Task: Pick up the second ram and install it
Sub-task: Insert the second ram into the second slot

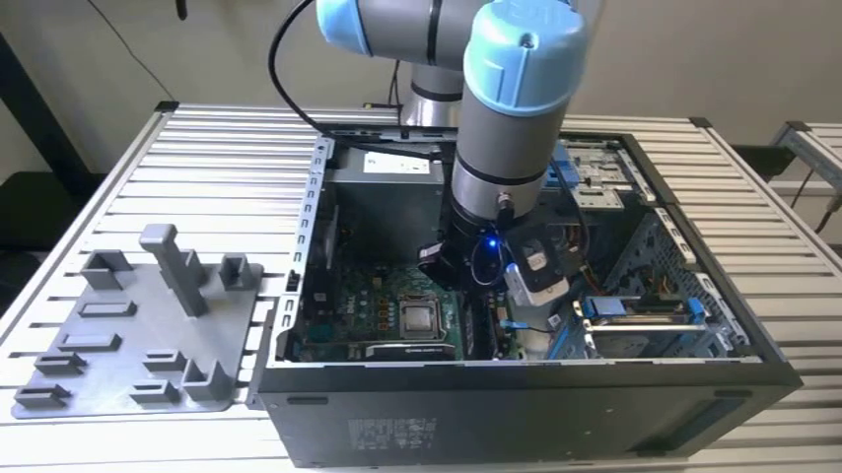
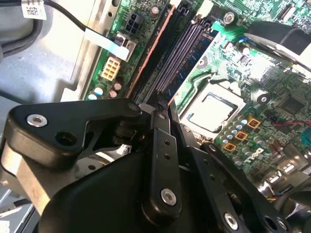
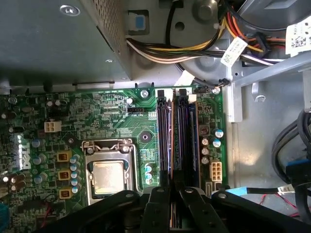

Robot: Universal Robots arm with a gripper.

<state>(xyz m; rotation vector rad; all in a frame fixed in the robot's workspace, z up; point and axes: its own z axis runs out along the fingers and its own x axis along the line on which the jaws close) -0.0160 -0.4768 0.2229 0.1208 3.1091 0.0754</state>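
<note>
Closest to you in both wrist views are the black links of the gripper [image 3: 170,190] [image 2: 163,112]. Its fingers [image 3: 160,199] are drawn together on a thin board seen edge-on, so you have the claw clamped on the second ram [image 3: 170,145]. Just past the fingertips, the stick shows as a narrow dark line with a coppery edge, standing upright along the long black memory slots [image 3: 182,141]. These lie just beside the processor socket [image 3: 108,174], between it and a small pale connector [image 3: 215,171]. You cannot see its chips or label from this angle. Beyond the socket, yellow and orange cables [image 3: 184,48] run past the grey power-supply box [image 3: 53,43]. In the exterior view, the arm [image 1: 507,148] reaches down into the open black computer case [image 1: 526,414] above the socket. The case sits on a slatted metal table [image 1: 197,148], and a grey fixture tray [image 1: 132,335] lies at the exterior view's left of it. A pale wall [image 1: 132,49] stands behind.
</note>
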